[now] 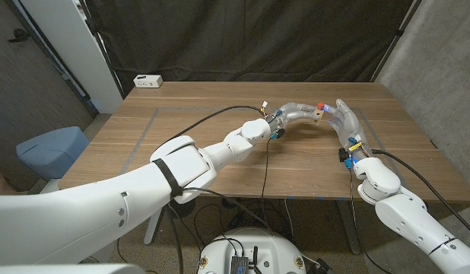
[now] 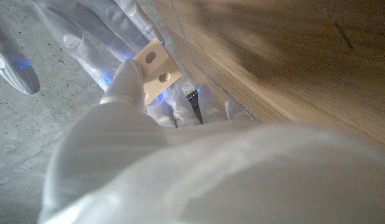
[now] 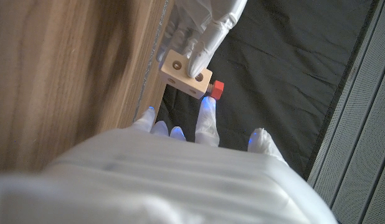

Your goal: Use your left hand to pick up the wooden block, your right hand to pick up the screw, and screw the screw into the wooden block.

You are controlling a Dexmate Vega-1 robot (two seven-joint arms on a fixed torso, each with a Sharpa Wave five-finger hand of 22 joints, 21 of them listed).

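1. I see the table (image 1: 220, 144) running wide under both arms, with a grey line marked along its left part and a white power strip (image 1: 147, 80) at its far left corner.
2. My left arm (image 1: 144, 190) comes across from the near left edge towards the far middle of the table; my right arm (image 1: 402, 205) rises from the near right corner.
3. My left hand (image 1: 292, 116) is up over the far middle of the table, and its fingers (image 3: 202, 37) are closed on the block, one fingertip pressed on the block's face in the right wrist view.
4. My right hand (image 1: 343, 122) meets it from the right, its fingertips (image 3: 208, 109) at the screw's red head; this hand is open and holds nothing.
5. The block (image 3: 185, 73), pale wood with round holes, is held off the table by my left hand.
6. The screw (image 3: 216, 88) sits against the block's end, its red head just beside the wood.
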